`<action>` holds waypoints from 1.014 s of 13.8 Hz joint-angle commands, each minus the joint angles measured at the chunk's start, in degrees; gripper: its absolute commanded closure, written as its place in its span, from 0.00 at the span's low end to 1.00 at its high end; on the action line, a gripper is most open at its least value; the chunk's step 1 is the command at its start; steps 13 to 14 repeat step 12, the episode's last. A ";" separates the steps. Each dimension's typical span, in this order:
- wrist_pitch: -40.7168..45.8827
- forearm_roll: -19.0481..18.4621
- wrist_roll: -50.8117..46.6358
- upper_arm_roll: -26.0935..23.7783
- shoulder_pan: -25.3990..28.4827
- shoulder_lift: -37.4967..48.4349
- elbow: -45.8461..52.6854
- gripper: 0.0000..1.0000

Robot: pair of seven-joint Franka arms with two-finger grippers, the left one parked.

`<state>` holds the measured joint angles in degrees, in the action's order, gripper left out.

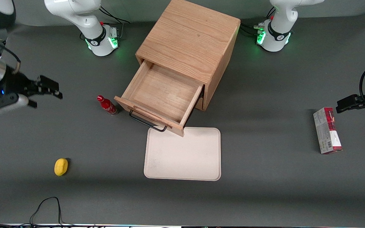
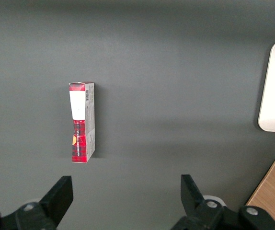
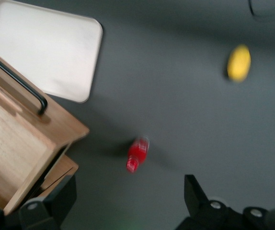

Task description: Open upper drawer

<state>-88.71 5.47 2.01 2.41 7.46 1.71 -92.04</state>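
Oak upper drawer (image 1: pixel 166 95) juts out, its black wire handle (image 1: pixel 147 122) over the cream tray (image 1: pixel 184 155), while the hand (image 1: pixel 48 91) hangs spread wide toward the working arm's end, only the parked wrist view showing the red carton (image 2: pixel 82 122).

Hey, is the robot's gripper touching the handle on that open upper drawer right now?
Apart. The front view shows the gripper open, hanging toward the working arm's end of the table, with bare tabletop and a red bottle between it and the upper drawer.
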 commanded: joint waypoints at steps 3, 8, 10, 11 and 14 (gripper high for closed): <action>-2.87 -9.83 -7.54 -0.21 0.28 15.95 -17.74 0.00; -2.44 -7.93 -8.16 0.14 0.10 13.33 -15.03 0.00; -2.34 -5.74 -8.16 1.01 0.10 11.74 -12.91 0.00; -2.34 -5.64 -8.25 1.28 0.10 11.65 -12.73 0.00; -2.34 -5.64 -8.16 1.46 0.10 11.38 -12.55 0.00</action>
